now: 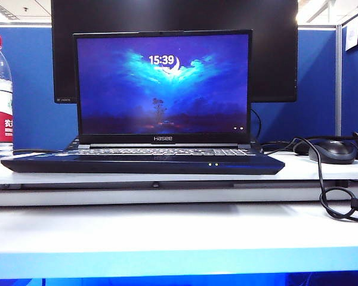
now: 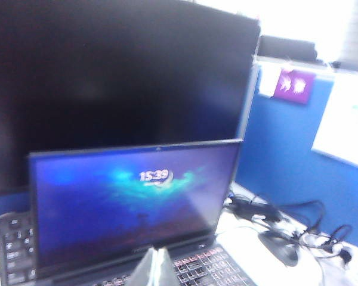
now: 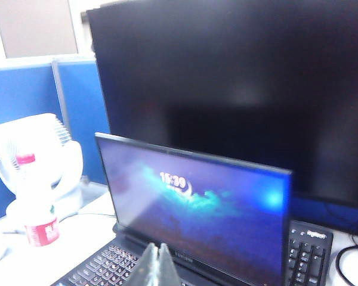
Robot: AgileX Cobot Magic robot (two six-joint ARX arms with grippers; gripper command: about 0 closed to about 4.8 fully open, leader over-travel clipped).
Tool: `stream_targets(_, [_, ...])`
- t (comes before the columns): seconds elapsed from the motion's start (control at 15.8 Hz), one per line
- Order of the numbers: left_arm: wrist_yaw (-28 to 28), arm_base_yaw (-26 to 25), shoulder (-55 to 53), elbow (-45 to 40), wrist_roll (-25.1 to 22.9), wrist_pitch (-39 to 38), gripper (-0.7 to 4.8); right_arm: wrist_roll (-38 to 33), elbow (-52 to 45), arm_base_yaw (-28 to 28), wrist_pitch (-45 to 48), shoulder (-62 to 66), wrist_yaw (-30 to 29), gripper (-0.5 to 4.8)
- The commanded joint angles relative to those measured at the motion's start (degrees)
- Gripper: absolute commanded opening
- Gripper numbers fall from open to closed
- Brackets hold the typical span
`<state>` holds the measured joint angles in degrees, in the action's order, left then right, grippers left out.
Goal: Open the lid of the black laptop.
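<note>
2 grippers: left [image 2: 152, 271], right [image 3: 158, 268] | 1 black laptop [image 1: 143, 162] | lid [image 1: 163, 86] up

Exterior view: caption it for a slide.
Black laptop with lid upright, lock screen lit; mouse beside it; no hand in frame.

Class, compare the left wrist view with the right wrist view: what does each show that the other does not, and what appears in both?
Only the left wrist view shows the black mouse, tangled cables and a purple sign. Only the right wrist view shows the water bottle and white fan. Both show the black laptop with its lid upright and lit, the dark monitor, the separate keyboard, and a shut gripper above the keys: left gripper, right gripper.
</note>
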<state>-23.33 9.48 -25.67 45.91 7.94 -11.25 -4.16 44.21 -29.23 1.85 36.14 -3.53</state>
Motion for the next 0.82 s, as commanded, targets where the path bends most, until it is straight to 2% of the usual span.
stream_targets(0.06, [4.6,0.0,13.3,-7.1,3.7,-5.4,0.17,-0.5,-6.1,0.0,-0.1,-5.8,1.1,-0.01])
stream_targets(0.32, [5.6,0.0,24.0,-11.2,6.6,-13.5,0.17,-3.3,-15.4,0.0,-0.1,-12.8,3.5,-0.01])
stream_targets(0.44, [5.6,0.0,25.4,-13.9,8.3,-18.5,0.18,-6.4,-21.3,0.0,-0.6,-16.1,7.9,-0.01])
stream_targets(0.63, [5.5,0.0,25.5,-14.8,15.7,-21.7,0.21,-6.4,-24.5,0.2,-5.0,-18.3,7.8,-0.01])
stream_targets(0.69, [5.0,0.0,25.5,-14.8,20.3,-21.7,0.22,-6.4,-24.5,0.2,-8.3,-18.3,7.8,-0.01])
stream_targets(0.82, [5.2,0.0,25.4,-14.8,21.0,-21.7,0.22,-6.4,-24.5,0.1,-12.9,-18.3,7.7,-0.01])
